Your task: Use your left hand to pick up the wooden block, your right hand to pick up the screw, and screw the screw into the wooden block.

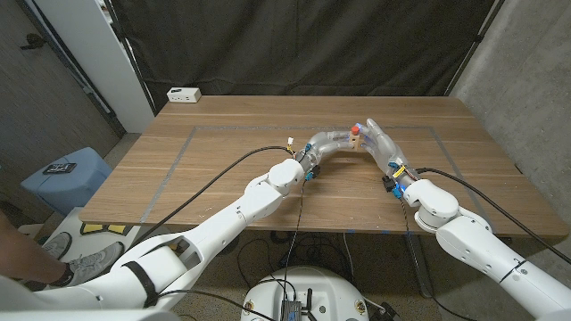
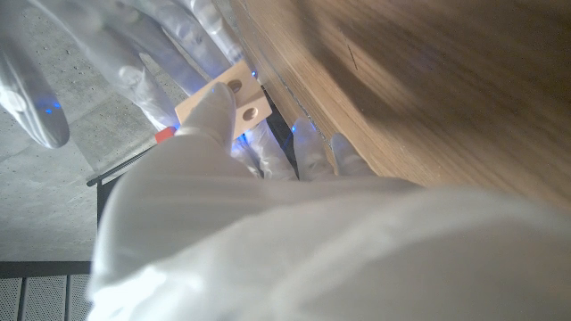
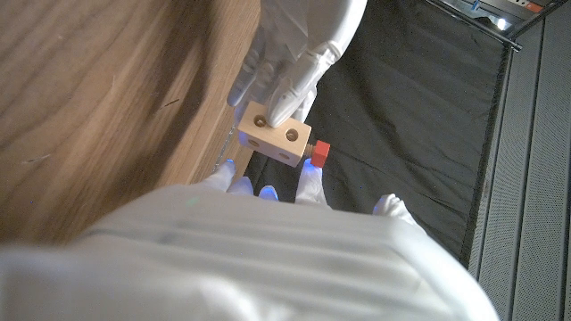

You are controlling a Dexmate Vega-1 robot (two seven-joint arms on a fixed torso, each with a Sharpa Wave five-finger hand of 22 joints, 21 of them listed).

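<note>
Over the wooden table (image 1: 223,178), against the black curtain (image 1: 294,45), you held the wooden block (image 3: 275,136), pale with round holes, just above centre of the head view. Your left hand (image 1: 328,143) grasped the block while your right hand (image 1: 379,143) was open near the red-headed screw (image 3: 320,152) at its side. You looked mid-screwing; next came turning the screw while keeping the block steady.
</note>
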